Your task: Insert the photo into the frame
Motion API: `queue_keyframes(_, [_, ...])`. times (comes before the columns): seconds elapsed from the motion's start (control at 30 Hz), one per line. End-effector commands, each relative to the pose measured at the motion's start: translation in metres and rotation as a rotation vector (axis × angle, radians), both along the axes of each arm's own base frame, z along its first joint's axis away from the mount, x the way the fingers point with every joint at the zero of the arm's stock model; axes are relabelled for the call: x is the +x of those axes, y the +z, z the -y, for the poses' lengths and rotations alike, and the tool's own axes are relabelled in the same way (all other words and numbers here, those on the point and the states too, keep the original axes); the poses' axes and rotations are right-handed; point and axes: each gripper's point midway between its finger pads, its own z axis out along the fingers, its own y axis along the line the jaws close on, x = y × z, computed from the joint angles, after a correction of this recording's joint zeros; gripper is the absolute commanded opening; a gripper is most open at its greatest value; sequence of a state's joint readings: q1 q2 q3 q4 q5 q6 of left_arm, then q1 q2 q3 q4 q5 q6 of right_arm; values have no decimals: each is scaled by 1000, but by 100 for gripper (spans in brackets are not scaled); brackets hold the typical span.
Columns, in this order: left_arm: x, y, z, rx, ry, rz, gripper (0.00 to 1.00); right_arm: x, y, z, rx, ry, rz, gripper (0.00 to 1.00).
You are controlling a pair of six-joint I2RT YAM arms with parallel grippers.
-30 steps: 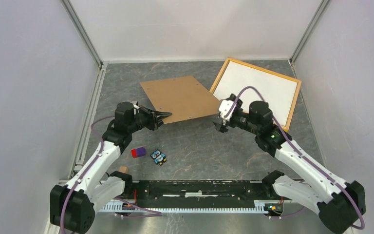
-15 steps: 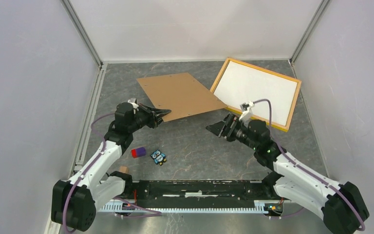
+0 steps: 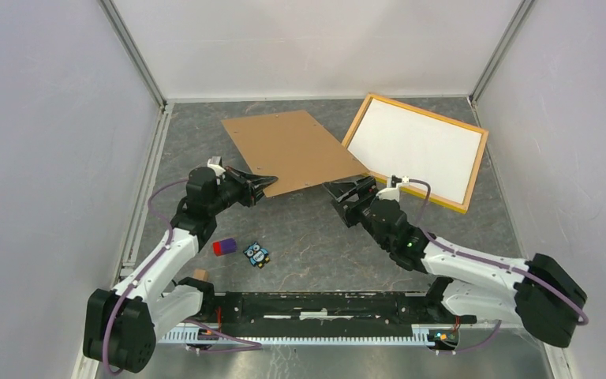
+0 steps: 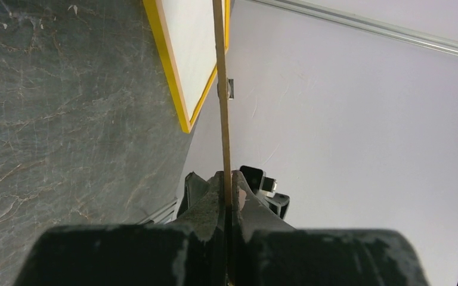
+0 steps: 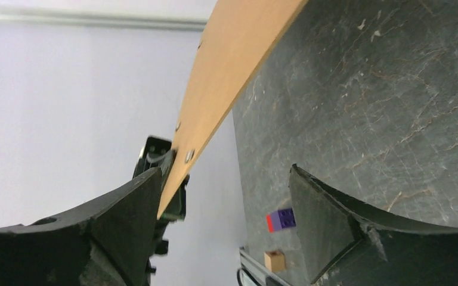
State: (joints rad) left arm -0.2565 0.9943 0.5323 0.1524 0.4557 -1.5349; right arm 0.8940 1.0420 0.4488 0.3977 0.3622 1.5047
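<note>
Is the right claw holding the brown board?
No, the right gripper gapes wide open beside the brown board; only the left gripper pinches it.

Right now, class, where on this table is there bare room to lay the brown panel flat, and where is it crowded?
Free: the grey tabletop between the owl figure and the right arm, and the strip left of the hardboard panel. Crowded: the far right, where the frame meets the panel, and around the purple block.
</note>
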Motion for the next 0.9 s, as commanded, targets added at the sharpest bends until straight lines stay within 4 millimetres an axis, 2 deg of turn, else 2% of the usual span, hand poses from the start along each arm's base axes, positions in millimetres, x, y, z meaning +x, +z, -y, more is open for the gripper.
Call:
queue_keyframes(0.0, [2,43,3,0,-34,255,2,28,16,-1,146,-173,-33,80])
queue_keyframes(0.07, [2,41,3,-1,-35,261,2,32,16,-7,160,-181,-27,72])
queue_keyframes(0.33, [3,33,0,3,-10,277,2,43,15,-32,134,-237,-32,66])
queue_keyframes(0.47, [3,30,0,0,-9,281,2,48,15,-48,171,-238,-29,53])
queue_keyframes(0.53, [3,32,1,-3,-9,291,2,48,14,-52,182,-240,-19,50])
queue_keyframes(0.87, [0,15,3,40,-44,287,2,51,-4,-38,159,-307,-36,46])
